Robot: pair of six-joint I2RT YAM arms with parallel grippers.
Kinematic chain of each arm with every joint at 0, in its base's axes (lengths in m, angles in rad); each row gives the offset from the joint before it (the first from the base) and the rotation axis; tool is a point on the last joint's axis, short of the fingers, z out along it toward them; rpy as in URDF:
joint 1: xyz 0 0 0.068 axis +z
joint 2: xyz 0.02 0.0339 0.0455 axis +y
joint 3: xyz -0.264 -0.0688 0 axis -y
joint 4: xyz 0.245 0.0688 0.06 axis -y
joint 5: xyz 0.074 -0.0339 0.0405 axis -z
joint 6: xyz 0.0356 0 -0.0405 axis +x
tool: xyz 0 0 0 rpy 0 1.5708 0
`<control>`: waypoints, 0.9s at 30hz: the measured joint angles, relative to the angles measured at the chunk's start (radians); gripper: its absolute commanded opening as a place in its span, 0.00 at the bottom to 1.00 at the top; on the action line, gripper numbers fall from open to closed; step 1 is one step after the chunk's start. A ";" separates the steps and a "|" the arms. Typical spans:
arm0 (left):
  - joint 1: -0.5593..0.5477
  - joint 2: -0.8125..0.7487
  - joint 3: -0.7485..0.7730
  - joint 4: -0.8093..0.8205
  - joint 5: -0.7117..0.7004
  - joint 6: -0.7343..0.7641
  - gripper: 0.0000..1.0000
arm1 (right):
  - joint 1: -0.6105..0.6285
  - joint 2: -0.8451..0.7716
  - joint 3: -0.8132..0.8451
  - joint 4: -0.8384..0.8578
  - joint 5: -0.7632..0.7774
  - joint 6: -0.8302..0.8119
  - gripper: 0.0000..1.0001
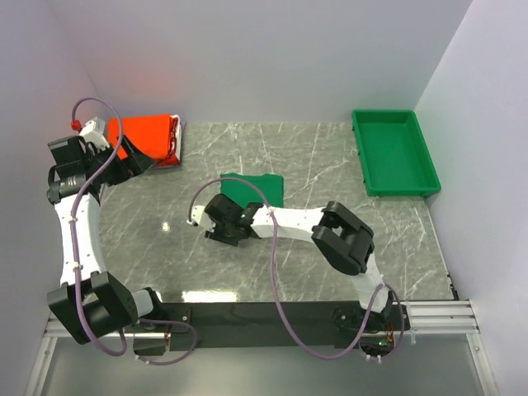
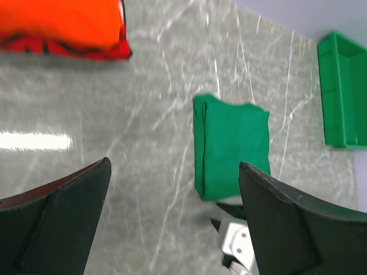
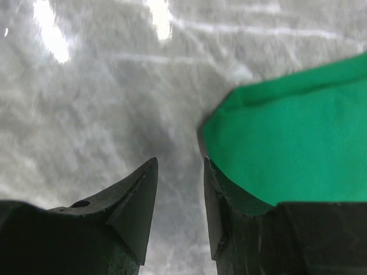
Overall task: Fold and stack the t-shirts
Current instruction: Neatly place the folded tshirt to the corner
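**Green shirt folded mid-bench; both claws empty**

Top external: The orange-red t-shirts (image 1: 148, 134) sit as a folded pile at the far left corner of the bench (image 1: 330, 161). The green t-shirt (image 1: 257, 188) lies folded into a rectangle near the middle of the bench, well apart from the pile. A green plastic tray (image 1: 394, 153) sits at the far right. The left claw (image 1: 139, 158) is at the near edge of the pile and overlaps it in this view; whether they touch cannot be told. The right claw (image 1: 223, 224) is just near-left of the green t-shirt. Neither claw's opening can be read from this view.

Left wrist: The left claw (image 2: 172, 212) is spread wide. Only bare bench (image 2: 143, 114) shows between its fingers, and it holds nothing. The pile (image 2: 63, 26) shows an orange top layer over red cloth with dark markings. The green t-shirt (image 2: 235, 143) lies flat, with a thicker folded edge along one side. The tray (image 2: 344, 91) is to the right of it.

Right wrist: The right claw (image 3: 179, 172) is open by a narrow gap only. Grey bench (image 3: 86, 114) shows in the gap, and nothing is gripped. A corner of the green t-shirt (image 3: 292, 149) lies just beside one finger, which overlaps the cloth's edge in this view. Contact cannot be told.
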 measured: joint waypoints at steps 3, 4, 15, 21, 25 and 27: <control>0.015 0.026 -0.008 -0.052 0.026 0.004 0.99 | 0.009 0.039 0.043 0.010 0.029 -0.013 0.44; 0.017 0.034 -0.014 -0.065 0.029 0.005 0.99 | 0.010 0.047 0.052 0.016 0.040 -0.017 0.44; 0.018 0.051 -0.100 -0.076 0.060 0.031 0.92 | 0.010 0.097 0.072 0.071 0.114 -0.065 0.08; 0.018 0.050 -0.264 0.030 0.093 0.016 0.83 | -0.002 0.097 0.080 0.059 0.110 -0.063 0.00; 0.003 0.055 -0.365 0.098 0.119 -0.039 0.82 | -0.039 0.082 0.094 0.031 0.058 -0.029 0.00; -0.011 0.061 -0.414 0.156 0.137 -0.078 0.83 | -0.063 0.063 0.094 0.022 0.032 -0.013 0.00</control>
